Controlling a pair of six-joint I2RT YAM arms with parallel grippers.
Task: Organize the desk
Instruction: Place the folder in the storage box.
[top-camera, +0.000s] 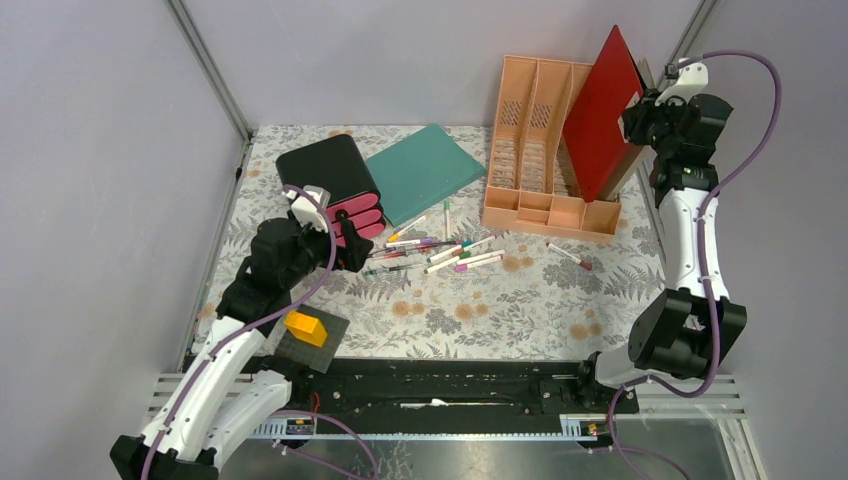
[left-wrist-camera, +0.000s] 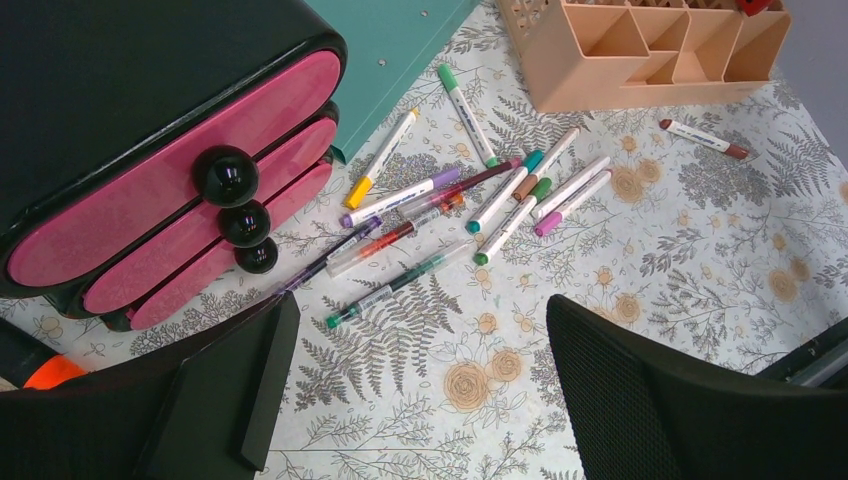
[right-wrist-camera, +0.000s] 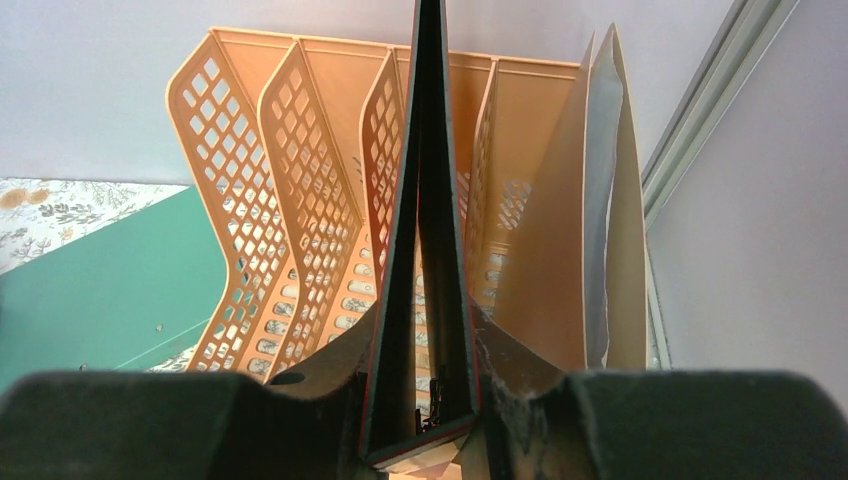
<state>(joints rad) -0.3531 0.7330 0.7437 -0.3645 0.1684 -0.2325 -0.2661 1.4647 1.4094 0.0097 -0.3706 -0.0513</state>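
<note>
Top external | desk (top-camera: 520, 300): fern-and-flower cloth, pens (top-camera: 440, 250) strewn | left claw (left-wrist-camera: 418, 345) released | right claw (top-camera: 638, 118) grasping red folder (top-camera: 600, 110)

The right tool (top-camera: 637, 112) grips a red folder (top-camera: 598, 115) standing tilted in the peach file rack (top-camera: 525, 140), while markers (top-camera: 450, 252) lie scattered on the tabletop (top-camera: 500, 315).
</note>
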